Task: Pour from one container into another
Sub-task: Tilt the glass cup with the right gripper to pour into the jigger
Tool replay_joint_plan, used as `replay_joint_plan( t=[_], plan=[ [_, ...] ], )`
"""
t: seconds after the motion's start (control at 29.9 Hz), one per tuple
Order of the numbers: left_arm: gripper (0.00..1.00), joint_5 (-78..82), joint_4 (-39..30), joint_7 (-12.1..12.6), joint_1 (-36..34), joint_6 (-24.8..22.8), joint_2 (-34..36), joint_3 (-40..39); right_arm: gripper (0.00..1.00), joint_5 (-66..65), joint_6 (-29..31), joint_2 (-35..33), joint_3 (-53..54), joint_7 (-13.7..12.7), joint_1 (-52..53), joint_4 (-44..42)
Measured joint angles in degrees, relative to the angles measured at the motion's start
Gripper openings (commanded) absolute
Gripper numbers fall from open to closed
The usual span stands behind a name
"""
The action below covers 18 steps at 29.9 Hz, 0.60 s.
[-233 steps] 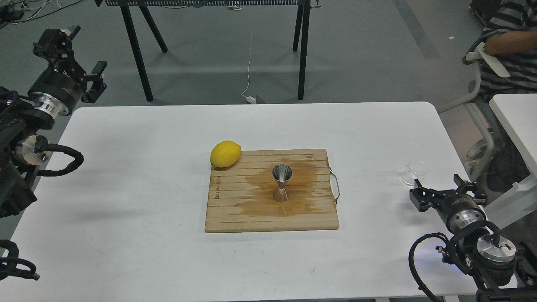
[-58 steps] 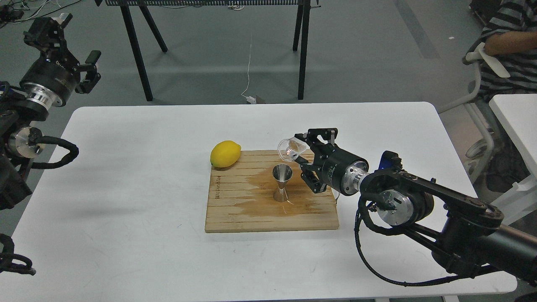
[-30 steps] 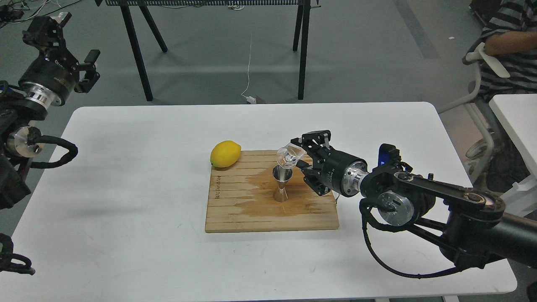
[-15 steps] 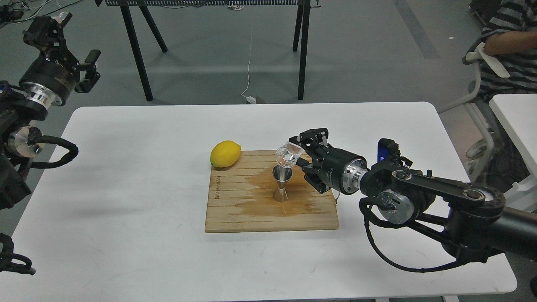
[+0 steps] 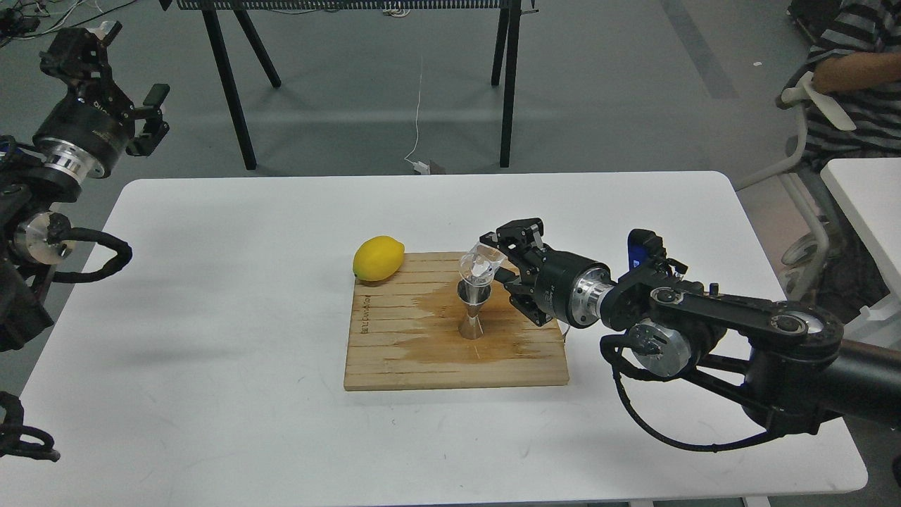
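Note:
A shiny steel jigger [image 5: 472, 312] stands upright on a wooden cutting board [image 5: 394, 352], in the middle of a dark wet stain. Directly over its mouth hangs the small clear glass cup [image 5: 479, 265], tipped steeply with its rim pointing down at the jigger. My right gripper [image 5: 501, 265] is shut on the glass cup and reaches in from the right. My left gripper [image 5: 134, 98] is raised beyond the table's far left corner, its fingers apart and holding nothing.
A yellow lemon [image 5: 378, 258] rests at the board's far left corner. The board has a wire handle [image 5: 563, 336] on its right side. A person sits on a chair [image 5: 809, 134] at the far right, beside a second white table [image 5: 869, 197].
My right gripper has picked the glass cup up from the table's right side, carried it over the jigger and tipped it further; in the last second it shifted slightly left. The left arm is still.

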Motion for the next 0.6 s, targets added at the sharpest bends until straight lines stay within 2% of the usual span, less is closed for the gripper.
replay_joint_plan(
  t=[0.6],
  plan=[
    [0.99, 0.0, 0.0, 0.14, -0.38, 0.0, 0.07, 0.0, 0.25, -2.18, 0.0, -0.09, -2.71, 0.0, 2.36, -0.17]
  ],
)
